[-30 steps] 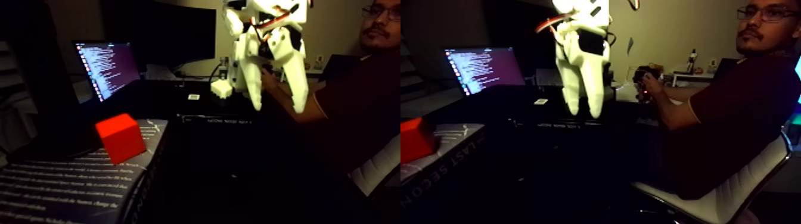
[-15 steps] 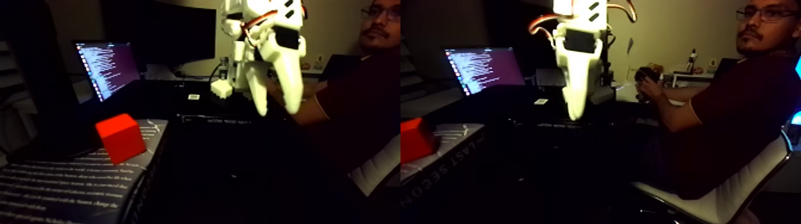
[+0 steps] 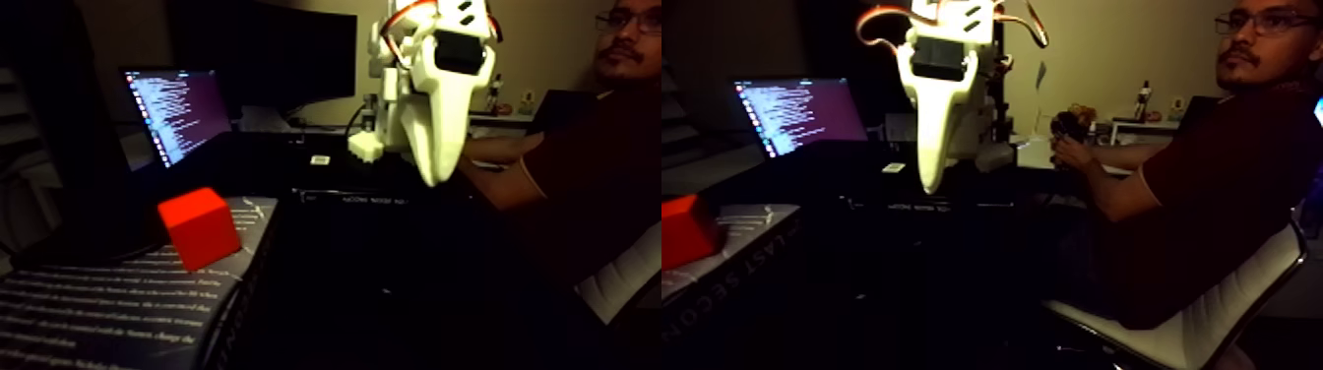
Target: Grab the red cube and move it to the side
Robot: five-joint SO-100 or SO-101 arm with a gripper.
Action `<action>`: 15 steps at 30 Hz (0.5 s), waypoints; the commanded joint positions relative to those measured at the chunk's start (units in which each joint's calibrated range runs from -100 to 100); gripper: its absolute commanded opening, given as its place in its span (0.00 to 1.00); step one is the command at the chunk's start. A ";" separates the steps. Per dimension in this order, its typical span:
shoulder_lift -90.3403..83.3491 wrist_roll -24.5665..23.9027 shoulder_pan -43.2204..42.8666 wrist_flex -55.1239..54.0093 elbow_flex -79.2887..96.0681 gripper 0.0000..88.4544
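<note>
Currently: red cube [image 3: 200, 227], resting on a printed book [image 3: 118, 305] at 9 o'clock of the fixed view's left half, untouched. White gripper [image 3: 433, 177], raised, hanging at 12 o'clock, well apart from the cube, fingers clenched together, grasping nothing. Laptop [image 3: 177, 113], lit screen, at 10 o'clock on the dark counter [image 3: 325, 182]. Seated person [image 3: 1211, 197] at 3 o'clock.
</note>
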 commanded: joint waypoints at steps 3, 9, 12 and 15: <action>-0.26 -0.11 0.43 0.74 -0.18 0.01; -0.34 0.33 0.18 1.75 -0.27 0.01; -0.34 0.33 0.34 1.75 -0.27 0.01; -0.34 0.33 0.34 1.67 -0.27 0.01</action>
